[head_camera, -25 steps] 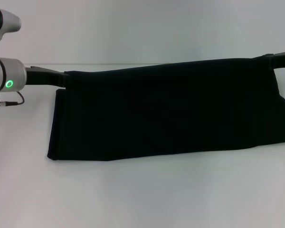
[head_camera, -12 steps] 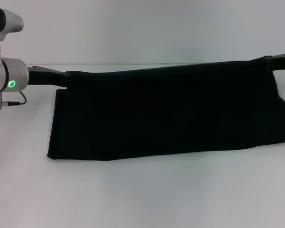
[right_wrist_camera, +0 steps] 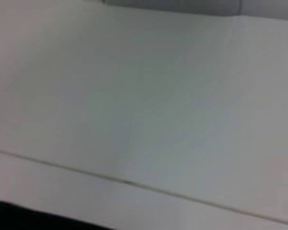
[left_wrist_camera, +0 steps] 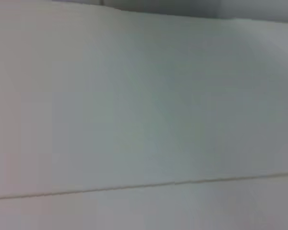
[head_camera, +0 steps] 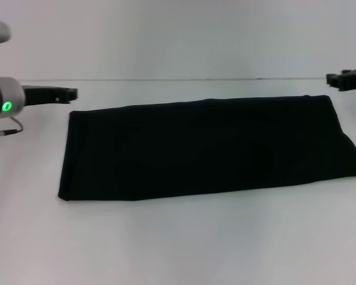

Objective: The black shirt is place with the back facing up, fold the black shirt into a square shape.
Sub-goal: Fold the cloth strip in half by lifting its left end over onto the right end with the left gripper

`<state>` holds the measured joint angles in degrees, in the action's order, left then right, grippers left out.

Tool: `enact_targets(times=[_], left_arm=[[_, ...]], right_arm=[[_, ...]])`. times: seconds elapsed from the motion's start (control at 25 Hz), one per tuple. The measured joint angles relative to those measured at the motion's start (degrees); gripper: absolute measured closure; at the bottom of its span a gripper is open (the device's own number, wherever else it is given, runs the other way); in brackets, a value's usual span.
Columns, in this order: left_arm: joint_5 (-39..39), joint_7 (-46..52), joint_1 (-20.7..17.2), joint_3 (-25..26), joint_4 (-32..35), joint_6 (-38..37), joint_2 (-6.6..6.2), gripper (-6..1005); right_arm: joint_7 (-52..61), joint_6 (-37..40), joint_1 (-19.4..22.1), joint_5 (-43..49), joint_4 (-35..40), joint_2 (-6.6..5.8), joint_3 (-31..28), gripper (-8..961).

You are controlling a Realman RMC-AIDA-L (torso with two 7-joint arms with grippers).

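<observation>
Left end effector (head_camera: 68, 94): hovers off shirt's far-left corner, not touching cloth; I cannot tell finger state. Black shirt (head_camera: 207, 148): lies flat on white tabletop (head_camera: 178, 243) as long folded band, centre to right. I judge it light, limp, non-fragile, prone to sag; best pinched at end corners. No label or writing readable. Right end effector (head_camera: 344, 79): hovers beyond far-right corner, clear of cloth; finger state untellable.
</observation>
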<state>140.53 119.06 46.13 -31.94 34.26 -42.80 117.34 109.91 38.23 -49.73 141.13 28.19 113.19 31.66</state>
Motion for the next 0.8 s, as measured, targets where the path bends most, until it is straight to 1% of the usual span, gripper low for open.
enact_targets(times=[0.12,0.28,0.36,0.44,0.56,0.72,0.8], left_arm=[[-0.58,2.63,-1.99,0.31,2.47,-0.88,0.29,723],[-2.12,5.02,-5.00,0.31,7.81,-9.54,0.70,603],[-4.02,5.23,-6.83,0.35,10.55,-16.34,0.76,543],[-5.97,5.12,-8.66,0.37,13.02,-23.03,0.74,457],[-8.43,4.72,-11.20,0.39,15.44,-31.50,0.31,327],[-8.40,2.93,-13.33,0.43,16.42,-36.94,0.13,166],[-7.82,2.11,-13.92,0.46,16.48,-37.81,0.20,87]], right_arm=[[1.35,3.63,1.46,-0.12,3.47,0.11,-0.03,559],[3.35,11.23,3.13,-0.33,6.93,-0.58,-0.47,394],[4.95,16.26,4.17,-0.70,8.55,-1.11,-0.58,356],[6.54,21.36,5.45,-1.60,9.91,-1.77,-0.64,318],[8.60,27.54,7.65,-3.44,11.17,-2.71,-0.82,261],[10.32,31.66,10.33,-4.80,11.73,-3.30,-2.09,185],[10.84,32.61,11.36,-4.87,11.74,-3.42,-3.00,120]])
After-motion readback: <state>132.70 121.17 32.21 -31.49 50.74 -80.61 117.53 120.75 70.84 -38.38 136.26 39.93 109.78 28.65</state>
